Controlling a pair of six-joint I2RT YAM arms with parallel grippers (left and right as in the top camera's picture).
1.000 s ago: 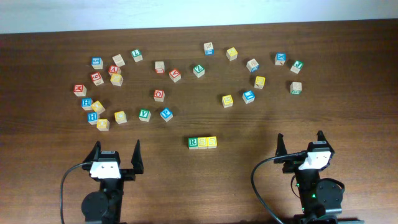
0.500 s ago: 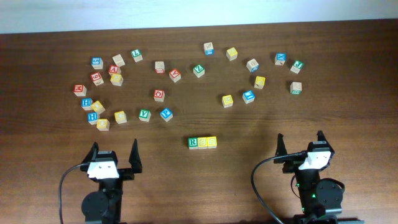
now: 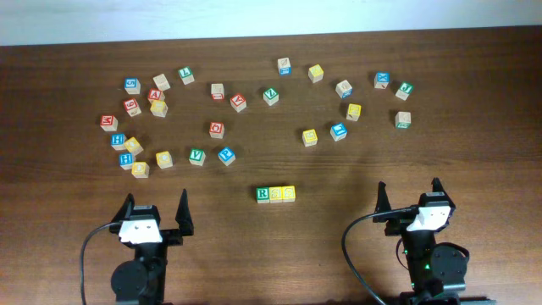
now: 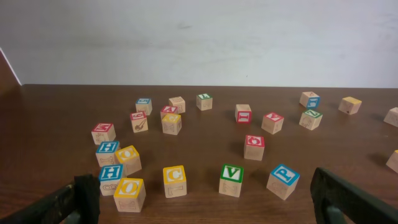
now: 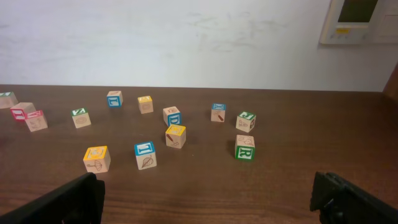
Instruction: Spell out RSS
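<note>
Three blocks stand touching in a row at the table's middle front: a green R block (image 3: 263,194), then two yellow S blocks (image 3: 276,194) (image 3: 289,193). My left gripper (image 3: 156,210) is open and empty at the front left, well apart from the row. My right gripper (image 3: 408,195) is open and empty at the front right. Neither wrist view shows the row. The left wrist view shows its open fingers (image 4: 205,199) with loose blocks beyond. The right wrist view shows its open fingers (image 5: 208,196) over bare wood.
Several loose letter blocks lie scattered across the back half of the wooden table (image 3: 339,229). A cluster sits at the left (image 3: 135,144), with a green V block (image 4: 231,179) and a blue P block (image 4: 283,181). Another green R block (image 5: 245,147) lies at the right.
The left arm has barely moved. The blocks and the right arm have not moved.
</note>
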